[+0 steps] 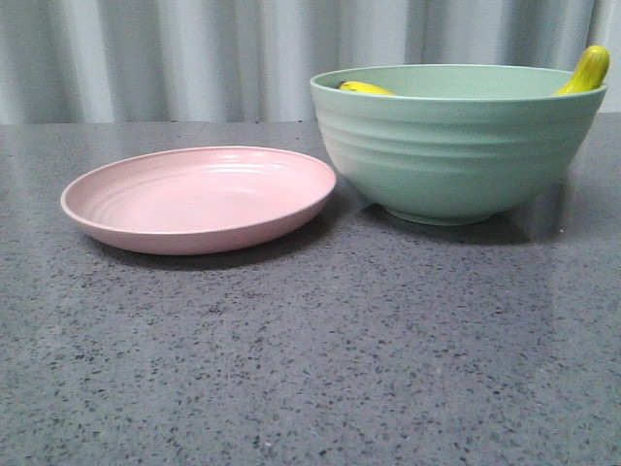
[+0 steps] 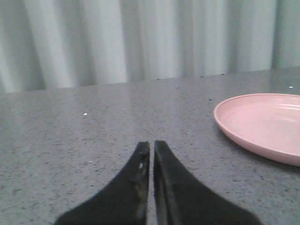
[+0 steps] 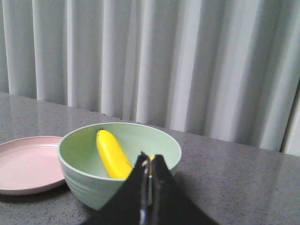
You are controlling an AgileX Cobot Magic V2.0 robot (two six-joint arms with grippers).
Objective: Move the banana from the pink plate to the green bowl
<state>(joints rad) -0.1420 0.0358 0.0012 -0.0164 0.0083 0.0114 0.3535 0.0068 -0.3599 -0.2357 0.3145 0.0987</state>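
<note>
Evidently done: banana (image 3: 112,154) lies inside the green bowl (image 1: 456,146); pink plate (image 1: 199,199) is bare.

Nothing appears left to transfer. Banana rests slanted against the bowl's inner wall, one tip poking above the rim in the front view; skin bright yellow, dark end uppermost in the right wrist view. Left gripper (image 2: 152,152) jaws pressed together, holding nothing, over the table near the plate. Right gripper (image 3: 150,164) jaws likewise pressed together, empty, beside the bowl.

Speckled grey stone table (image 1: 310,369), pale pleated curtain (image 1: 194,49) behind.
</note>
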